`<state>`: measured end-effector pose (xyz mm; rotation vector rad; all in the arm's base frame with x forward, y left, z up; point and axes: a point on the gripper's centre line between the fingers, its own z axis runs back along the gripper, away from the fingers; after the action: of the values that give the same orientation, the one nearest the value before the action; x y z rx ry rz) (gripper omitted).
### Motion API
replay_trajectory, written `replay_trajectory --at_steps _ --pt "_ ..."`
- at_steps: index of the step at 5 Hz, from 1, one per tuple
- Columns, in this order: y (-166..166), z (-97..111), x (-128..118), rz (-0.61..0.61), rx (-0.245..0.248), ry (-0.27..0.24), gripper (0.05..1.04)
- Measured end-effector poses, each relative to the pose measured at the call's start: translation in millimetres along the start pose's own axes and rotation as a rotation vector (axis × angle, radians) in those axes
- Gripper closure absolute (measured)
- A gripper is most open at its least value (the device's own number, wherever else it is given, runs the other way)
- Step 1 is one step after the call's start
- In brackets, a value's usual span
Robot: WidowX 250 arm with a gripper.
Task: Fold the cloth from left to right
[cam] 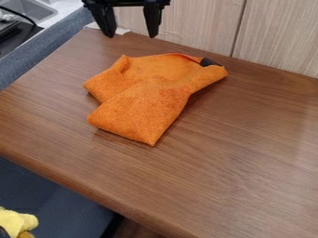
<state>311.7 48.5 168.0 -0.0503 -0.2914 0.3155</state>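
Note:
The black gripper (130, 34) hangs at the top edge of the camera view, above the far left part of the table, with its two fingers spread wide and nothing between them. Below it and apart from it lies the orange cloth (146, 102), crumpled and partly folded over itself. One flap of the cloth points toward the near side, another toward the left, and a raised fold runs along its right. A small black patch (210, 62) shows at the cloth's far right corner.
The brown wooden table (229, 162) meets a pale wood-grain panel (199, 28) at the back. A sink (31, 9) and a dark appliance (16, 35) are at the upper left. Something yellow (16, 221) lies below the table's front edge at the lower left.

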Motion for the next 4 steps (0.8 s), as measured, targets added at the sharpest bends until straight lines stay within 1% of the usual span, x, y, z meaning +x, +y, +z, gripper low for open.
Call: replay_trajectory --at_steps 1,2,3,4 --pt "0.4 -9.9 -2.0 0.0 0.002 0.032 0.084" --pt "13.5 -20.9 -1.2 0.03 0.008 0.056 0.084" --pt "30.9 -32.1 0.4 0.037 0.007 0.088 0.084" --pt "65.4 -44.1 10.1 0.105 0.02 0.099 0.084"
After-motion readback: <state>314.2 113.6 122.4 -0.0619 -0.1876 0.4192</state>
